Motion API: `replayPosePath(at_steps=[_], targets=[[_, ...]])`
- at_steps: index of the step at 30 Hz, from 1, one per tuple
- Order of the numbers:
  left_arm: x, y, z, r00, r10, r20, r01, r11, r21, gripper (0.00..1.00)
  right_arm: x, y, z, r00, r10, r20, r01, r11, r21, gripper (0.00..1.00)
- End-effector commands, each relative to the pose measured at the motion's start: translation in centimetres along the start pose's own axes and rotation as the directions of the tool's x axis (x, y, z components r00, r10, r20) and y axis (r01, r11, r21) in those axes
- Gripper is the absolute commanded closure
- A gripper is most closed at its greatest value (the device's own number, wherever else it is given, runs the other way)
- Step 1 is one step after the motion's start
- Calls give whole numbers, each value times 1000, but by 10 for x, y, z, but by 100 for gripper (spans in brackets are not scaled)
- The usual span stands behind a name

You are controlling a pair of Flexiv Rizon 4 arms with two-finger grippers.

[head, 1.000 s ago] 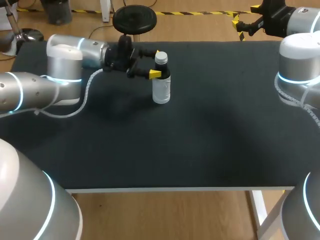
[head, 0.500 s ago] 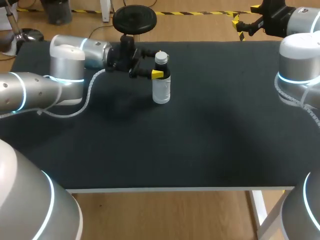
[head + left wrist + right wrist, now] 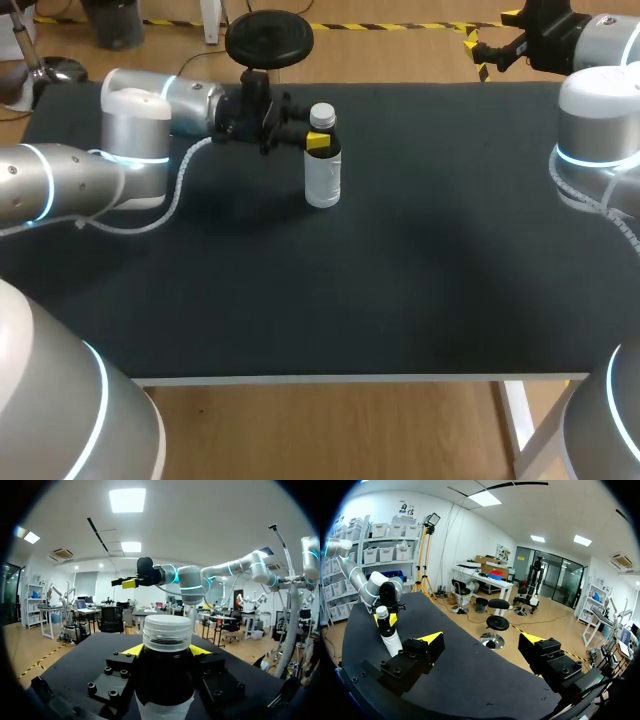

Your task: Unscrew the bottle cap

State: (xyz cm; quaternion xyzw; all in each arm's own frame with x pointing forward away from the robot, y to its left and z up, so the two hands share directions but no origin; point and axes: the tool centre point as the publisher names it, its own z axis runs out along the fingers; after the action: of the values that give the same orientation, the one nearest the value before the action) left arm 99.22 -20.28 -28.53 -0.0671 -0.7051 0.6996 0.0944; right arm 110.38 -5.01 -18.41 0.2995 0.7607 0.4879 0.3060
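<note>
A small bottle with a white label, dark shoulders and a pale screw cap stands upright at the far middle of the table. My left gripper comes in level from the left and is closing on the bottle just under the cap. In the left wrist view the bottle fills the gap, with a yellow fingertip at each side. My right gripper hangs open above the table's far right edge, well away from the bottle; nothing sits between its fingers.
The black table top runs from the bottle to the white front edge. My right arm's forearm is over the table's right side.
The left gripper's fingers are closing in from wide open onto the bottle's neck. The bottle has stayed in place, and the right arm has not moved.
</note>
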Motion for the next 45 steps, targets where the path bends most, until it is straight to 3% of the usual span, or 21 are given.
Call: replayPosePath(at_steps=[1, 10, 45], targets=[[-4, 1, 0, 1000, 4, -9, -4, 1000, 2, 100, 0, 0, 0, 1000, 0, -1, 0, 1000, 2, 0], [-4, -6, -4, 1000, 26, -6, -26, 1000, 2, 100, 0, 0, 0, 1000, 0, -1, 0, 1000, 2, 0], [-3, -4, -8, 1000, 31, 7, -31, 1000, -4, 100, 0, 0, 0, 1000, 0, -1, 0, 1000, 2, 0]])
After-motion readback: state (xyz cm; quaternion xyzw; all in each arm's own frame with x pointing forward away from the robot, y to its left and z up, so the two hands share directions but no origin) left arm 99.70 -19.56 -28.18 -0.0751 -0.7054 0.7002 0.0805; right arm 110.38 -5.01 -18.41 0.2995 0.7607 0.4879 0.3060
